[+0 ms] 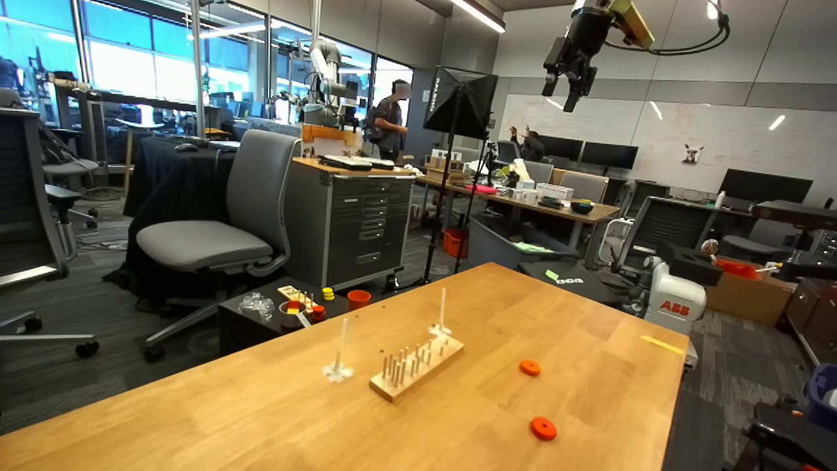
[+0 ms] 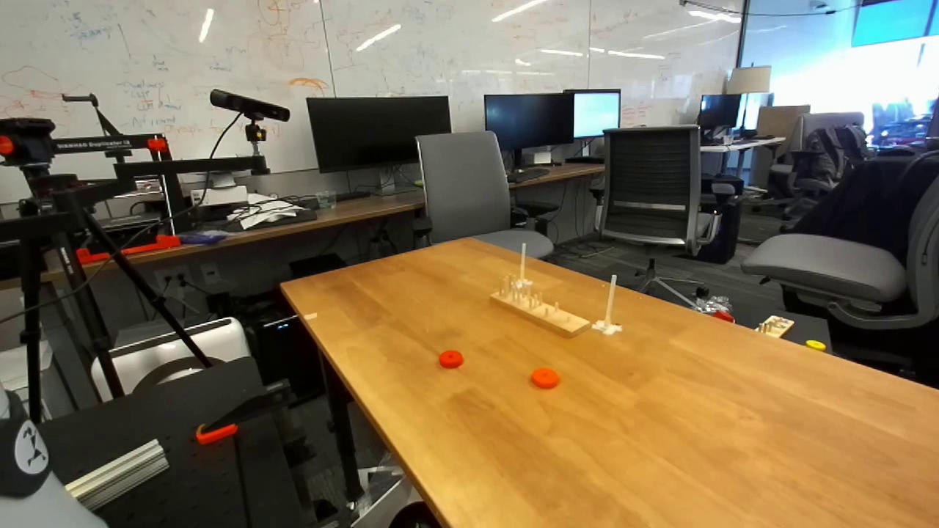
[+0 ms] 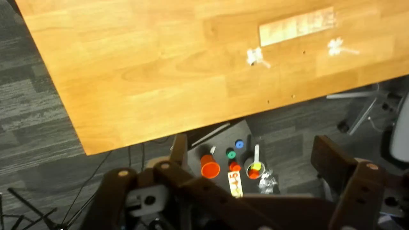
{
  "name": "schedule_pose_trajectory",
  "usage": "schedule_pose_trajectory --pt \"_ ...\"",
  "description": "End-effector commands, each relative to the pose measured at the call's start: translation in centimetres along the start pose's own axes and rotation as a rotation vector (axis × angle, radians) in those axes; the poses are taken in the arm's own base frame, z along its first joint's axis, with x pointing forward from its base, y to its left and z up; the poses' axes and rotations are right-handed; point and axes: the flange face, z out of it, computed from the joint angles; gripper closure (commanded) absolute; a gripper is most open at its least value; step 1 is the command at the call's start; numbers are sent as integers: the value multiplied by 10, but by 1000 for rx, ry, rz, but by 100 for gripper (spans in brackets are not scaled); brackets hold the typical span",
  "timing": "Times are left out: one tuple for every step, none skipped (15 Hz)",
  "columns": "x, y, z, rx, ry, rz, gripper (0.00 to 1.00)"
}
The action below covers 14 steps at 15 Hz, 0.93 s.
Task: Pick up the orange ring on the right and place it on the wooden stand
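The Robotiq gripper (image 1: pixel 560 95) hangs high in the air, its jaws spread wide and holding nothing, while the orange ring (image 2: pixel 545 378) lies flat on the wooden tabletop (image 2: pixel 697 440), to the right of the second orange ring (image 2: pixel 450 358) in an exterior view and apart from it (which of the pair "right" means is my reading, taken from that vantage alone). The reach turns on this: the orange ring lies well below the gripper and, I judge, to one side of where it points. The wrist view shows neither of the tabletop's two rings; it does show the wooden stand (image 3: pixel 297 27) toward the upper right, two taped-down rods (image 3: pixel 266 64) beside its lower long side and, between the jaws, a low black table (image 3: pixel 223 140) past the tabletop's edge. In both exterior views the wooden stand sits between those rods and the two rings, a long side turned roughly toward the rings, so the orange ring should be somewhere beyond the upper border of the wrist view. That calls for a swing over the tabletop and past the wooden stand before any descent; the orange ring, being round, has no long axis to line up with.
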Motion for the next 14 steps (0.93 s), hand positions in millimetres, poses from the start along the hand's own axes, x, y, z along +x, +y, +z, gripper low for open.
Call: schedule_pose_trajectory --pt "-2 -4 4 6 -28 -19 0" --pt "-3 -8 6 9 -41 -31 0" --pt "-3 -9 7 10 -47 -37 0" --pt "-4 -9 7 11 -48 -41 0" --pt "-4 -9 7 11 -49 -43 0" --pt "-3 -15 5 25 -36 -31 0" --pt "0 -23 10 20 -41 -21 0" --pt "3 -28 14 15 -36 -1 0" --pt "6 -34 22 10 -50 10 0" --pt "8 -41 30 5 -64 20 0" --pt "11 -47 40 8 -75 38 0" --pt "13 -53 49 0 -92 46 0" --pt "16 -58 59 -6 -103 67 0" --pt "20 -62 69 -10 -111 85 0"
